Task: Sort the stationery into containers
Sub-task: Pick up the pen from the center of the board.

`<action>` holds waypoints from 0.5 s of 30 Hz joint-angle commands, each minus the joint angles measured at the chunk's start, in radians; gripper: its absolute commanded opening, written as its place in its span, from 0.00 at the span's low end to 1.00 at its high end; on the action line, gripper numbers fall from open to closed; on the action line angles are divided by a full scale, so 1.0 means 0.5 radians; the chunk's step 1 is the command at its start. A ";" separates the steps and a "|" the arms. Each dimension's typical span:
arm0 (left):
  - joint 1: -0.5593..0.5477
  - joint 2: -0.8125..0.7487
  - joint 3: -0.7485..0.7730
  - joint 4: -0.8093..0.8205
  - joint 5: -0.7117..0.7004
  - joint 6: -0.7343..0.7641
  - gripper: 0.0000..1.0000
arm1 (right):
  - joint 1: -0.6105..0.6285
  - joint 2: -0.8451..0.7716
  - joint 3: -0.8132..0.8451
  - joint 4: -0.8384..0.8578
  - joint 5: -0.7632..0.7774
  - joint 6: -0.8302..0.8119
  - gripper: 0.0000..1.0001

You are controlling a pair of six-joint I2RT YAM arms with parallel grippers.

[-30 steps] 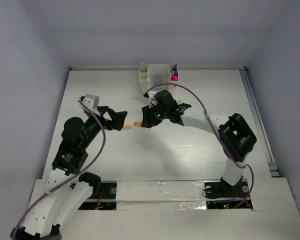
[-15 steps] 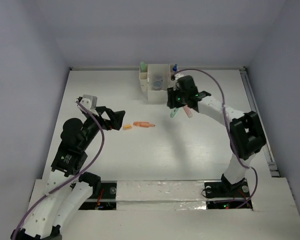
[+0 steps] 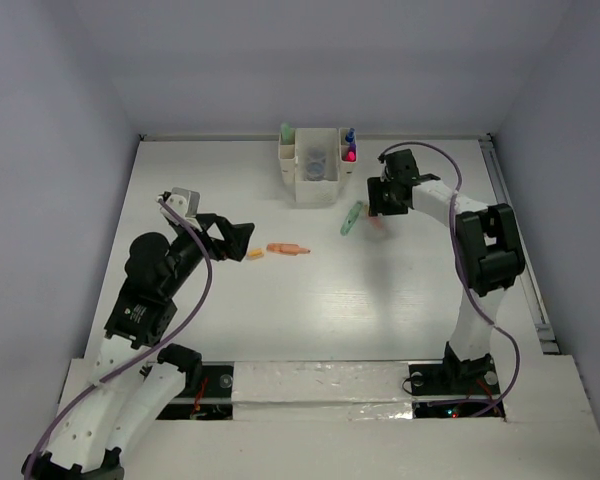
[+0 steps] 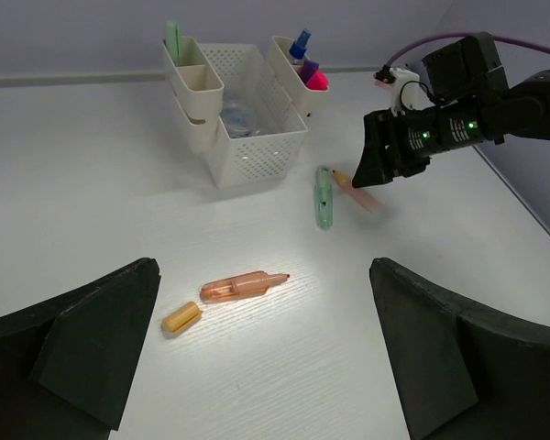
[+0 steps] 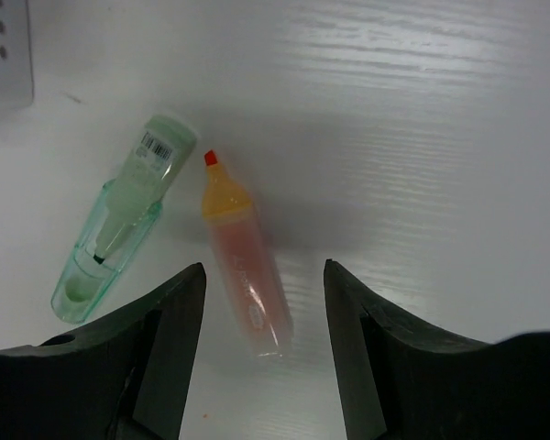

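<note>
The right gripper [image 5: 263, 275] has swung from mid-table to hang open astride the peach marker [image 5: 245, 266] near the organizer [image 3: 310, 186], likely the next pick; the left gripper [image 3: 243, 240] waits open

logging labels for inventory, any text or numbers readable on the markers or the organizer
Nothing can be read as text in any view.
Barcode sticker on the mint green marker: bars show, digits too small to read.
Peach marker: faint marks on the barrel, too blurred to read.
White organizer: no lettering visible.
</note>
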 commanded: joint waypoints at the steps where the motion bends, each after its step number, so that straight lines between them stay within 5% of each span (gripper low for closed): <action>1: 0.015 0.007 0.003 0.080 0.032 0.018 0.99 | 0.015 -0.030 0.108 -0.021 -0.136 -0.056 0.61; 15: 0.015 0.028 0.009 0.074 0.032 0.021 0.99 | 0.015 0.246 0.274 -0.082 -0.032 -0.065 0.57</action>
